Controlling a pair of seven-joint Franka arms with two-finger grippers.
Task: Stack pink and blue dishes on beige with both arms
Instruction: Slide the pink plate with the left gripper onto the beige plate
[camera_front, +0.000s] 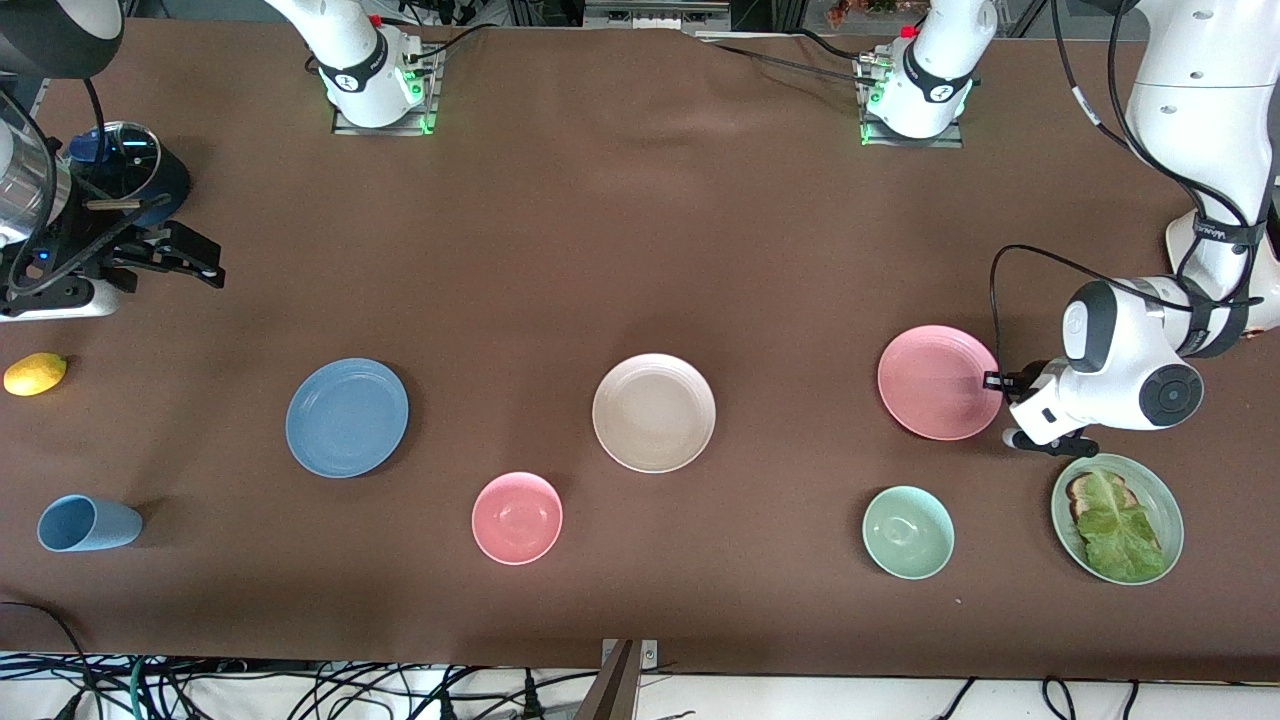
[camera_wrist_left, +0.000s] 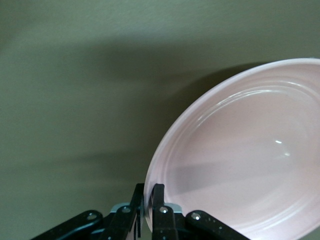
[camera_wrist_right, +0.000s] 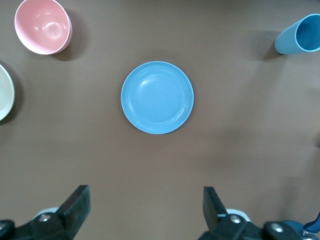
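- Leave the pink bowl (camera_front: 517, 517) and the pale green bowl (camera_front: 908, 532), nearest the front camera, alone; neither belongs in the stack.
- The beige plate (camera_front: 654, 412) lies mid-table, bare. It is the target.
- The left gripper (camera_front: 997, 381) is pinched shut on the rim of the pink plate (camera_front: 938, 382) at that plate's 3 o'clock edge in the front view. Lift before you travel toward 9 o'clock, so the free edge clears the cloth and cannot drag.
- Lower the plate centred over the target, then release.
- The blue plate (camera_front: 347, 417) lies flat toward the right arm's end.
- The right gripper (camera_wrist_right: 145, 207) hangs above it, jaws wide and empty; hold it waiting.
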